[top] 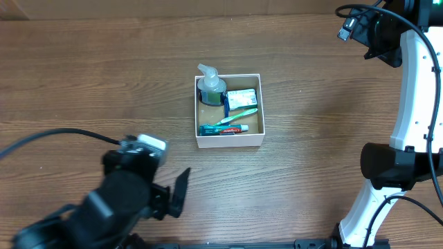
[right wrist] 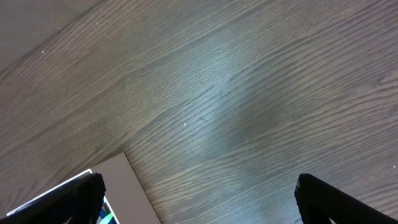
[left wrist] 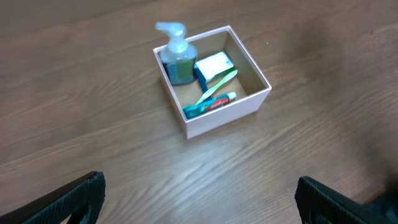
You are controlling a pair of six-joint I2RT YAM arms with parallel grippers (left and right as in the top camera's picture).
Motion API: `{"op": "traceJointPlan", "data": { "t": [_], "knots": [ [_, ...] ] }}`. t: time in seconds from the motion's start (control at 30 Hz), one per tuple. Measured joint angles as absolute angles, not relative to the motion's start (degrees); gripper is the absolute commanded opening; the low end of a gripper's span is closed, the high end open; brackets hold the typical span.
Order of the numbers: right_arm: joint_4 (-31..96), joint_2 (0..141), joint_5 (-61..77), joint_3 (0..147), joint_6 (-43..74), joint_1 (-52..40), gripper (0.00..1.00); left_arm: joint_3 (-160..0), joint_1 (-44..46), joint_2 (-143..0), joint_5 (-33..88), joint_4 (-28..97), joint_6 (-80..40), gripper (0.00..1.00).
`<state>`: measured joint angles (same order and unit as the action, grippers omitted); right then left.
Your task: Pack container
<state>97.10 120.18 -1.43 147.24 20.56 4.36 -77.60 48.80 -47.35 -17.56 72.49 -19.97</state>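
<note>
Looking down from my left tool (left wrist: 199, 198), I had the wooden bench (left wrist: 81, 124) spread bare beneath it. The fingers stood wide apart with nothing between them. My right tool (right wrist: 199, 198) hung just as wide and empty over bare wood.

The container (left wrist: 224, 115) sat ahead of the left tool and well apart from it, turned corner-on to me. From the right tool only one white corner of it (right wrist: 134, 193) showed, low beside the left finger.

I judged the box light and weak: thin card walls that would bow under a hard pinch, and a smooth bottom that would slide on the bench. The load was uneven, too. The pump bottle (left wrist: 177, 59) stood in the far-left corner and looked the heaviest piece, so a lift from the opposite side would likely tip the box towards it.

The green-and-white packet (left wrist: 213, 65) lay just to the right of the bottle. The toothpaste tube (left wrist: 210, 106) lay along the near wall, with the toothbrush (left wrist: 217, 87) slanting above it.

I thought the best hold was a wall close to a corner, where card is stiffest. One finger would go inside and one outside, at the right-hand corner where bare floor showed.
</note>
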Motion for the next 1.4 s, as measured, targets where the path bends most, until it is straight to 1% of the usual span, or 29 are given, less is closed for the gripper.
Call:
{"op": "traceJointPlan", "data": {
  "t": [0.13,0.23,0.4,0.67,0.77,0.87,0.97,1.1,1.27,1.4],
  "knots": [
    [97.10,120.18,-1.43,147.24,20.53,4.36,1.00,-64.66,48.80,-46.44,-13.08,65.73,-19.86,1.00],
    [97.14,120.18,-1.43,147.24,20.53,4.34,1.00,-59.05,48.80,-48.23,-11.84,64.03,-19.86,1.00],
    [97.12,120.18,-1.43,147.24,20.53,4.36,1.00,-56.05,48.80,-51.99,-13.67,61.34,-18.79,1.00],
    [97.14,120.18,-1.43,147.24,20.53,4.36,1.00,-54.39,48.80,-59.24,-21.12,53.74,-16.08,1.00],
    [97.14,120.18,-1.43,147.24,20.56,4.36,1.00,-51.72,48.77,-59.66,-22.22,46.76,-15.92,1.00],
    [97.12,120.18,-1.41,147.24,20.53,4.34,1.00,-47.83,47.90,-59.44,-22.11,37.12,-15.68,1.00],
    [97.10,120.18,-1.43,147.24,20.56,4.36,1.00,-42.06,42.98,-57.23,-17.39,27.11,-13.37,1.00],
    [97.14,120.18,-1.43,147.24,20.56,4.36,1.00,-35.31,33.28,-51.07,-7.05,19.05,-9.21,1.00],
    [97.12,120.18,-1.43,147.24,20.53,4.36,1.00,-29.95,21.93,-43.18,6.92,15.35,-3.33,1.00],
    [97.14,120.18,-1.43,147.24,20.53,4.36,1.00,-27.51,14.74,-36.82,14.04,13.69,-0.95,1.00]
  ]
}}
